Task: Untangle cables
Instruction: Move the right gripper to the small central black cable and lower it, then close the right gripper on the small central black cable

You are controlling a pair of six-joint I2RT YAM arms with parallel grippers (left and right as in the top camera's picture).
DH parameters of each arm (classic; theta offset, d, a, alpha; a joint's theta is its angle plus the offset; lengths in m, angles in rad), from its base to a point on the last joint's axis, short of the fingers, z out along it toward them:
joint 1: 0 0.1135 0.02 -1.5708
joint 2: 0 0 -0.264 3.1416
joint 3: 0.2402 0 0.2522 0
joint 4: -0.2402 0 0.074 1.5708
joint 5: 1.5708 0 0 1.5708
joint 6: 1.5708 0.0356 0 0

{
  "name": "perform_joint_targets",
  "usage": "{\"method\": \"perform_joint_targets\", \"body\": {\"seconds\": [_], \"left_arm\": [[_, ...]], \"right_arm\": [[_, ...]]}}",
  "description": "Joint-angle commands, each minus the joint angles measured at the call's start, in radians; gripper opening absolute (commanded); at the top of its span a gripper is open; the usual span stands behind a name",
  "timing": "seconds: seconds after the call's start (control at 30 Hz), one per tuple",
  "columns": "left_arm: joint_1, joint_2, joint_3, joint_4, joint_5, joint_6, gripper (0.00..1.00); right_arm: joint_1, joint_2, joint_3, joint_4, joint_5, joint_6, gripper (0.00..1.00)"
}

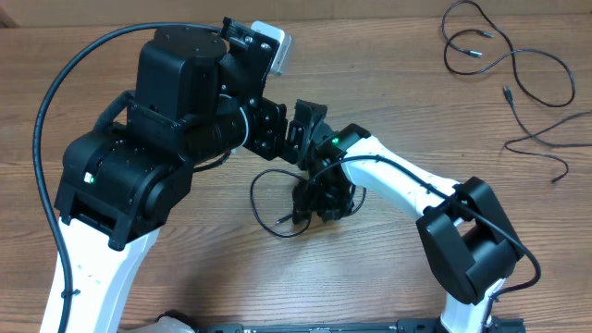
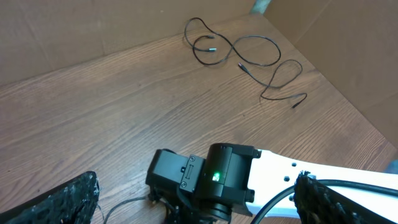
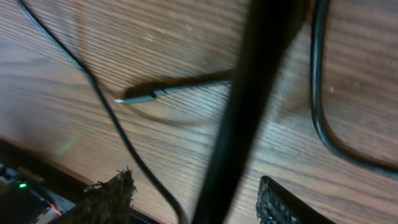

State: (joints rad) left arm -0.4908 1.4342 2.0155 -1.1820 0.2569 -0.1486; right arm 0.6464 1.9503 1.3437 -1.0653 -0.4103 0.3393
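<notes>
One black cable (image 1: 266, 199) lies in a loop on the wooden table in the middle of the overhead view. My right gripper (image 1: 316, 205) points down onto its right end. In the right wrist view the right gripper (image 3: 196, 208) has its jaws apart, with a thin cable strand (image 3: 106, 106) and a blurred thicker strand (image 3: 242, 124) running between them. A small plug (image 3: 143, 94) lies flat on the wood just beyond. My left gripper (image 1: 291, 129) hovers wide open above the right arm's wrist (image 2: 214, 180), holding nothing. More cables (image 1: 490, 51) lie loose at the far right.
Another loose strand (image 1: 546, 139) curls near the right edge. The same far cables (image 2: 236, 50) show at the top of the left wrist view, beside a cardboard wall (image 2: 348, 56). The bulky left arm (image 1: 157, 139) covers the left of the table.
</notes>
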Motion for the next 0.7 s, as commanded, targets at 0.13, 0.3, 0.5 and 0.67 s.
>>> {"method": "perform_joint_targets", "body": {"seconds": [0.13, 0.3, 0.5, 0.67], "left_arm": [[-0.001, -0.007, -0.004, 0.004, -0.006, 0.014, 1.0], [-0.001, -0.007, -0.004, 0.004, -0.006, 0.014, 1.0], [-0.001, -0.007, -0.004, 0.004, -0.006, 0.014, 1.0], [-0.001, -0.007, -0.004, 0.004, -0.006, 0.014, 1.0]], "right_arm": [[0.012, -0.019, -0.018, 0.001, 0.037, 0.002, 0.6], [0.065, -0.019, -0.018, -0.013, 0.07, 0.005, 0.6], [0.099, -0.019, -0.018, -0.018, 0.126, 0.036, 0.54], [0.099, -0.019, -0.018, -0.018, 0.126, 0.036, 0.38]]}}
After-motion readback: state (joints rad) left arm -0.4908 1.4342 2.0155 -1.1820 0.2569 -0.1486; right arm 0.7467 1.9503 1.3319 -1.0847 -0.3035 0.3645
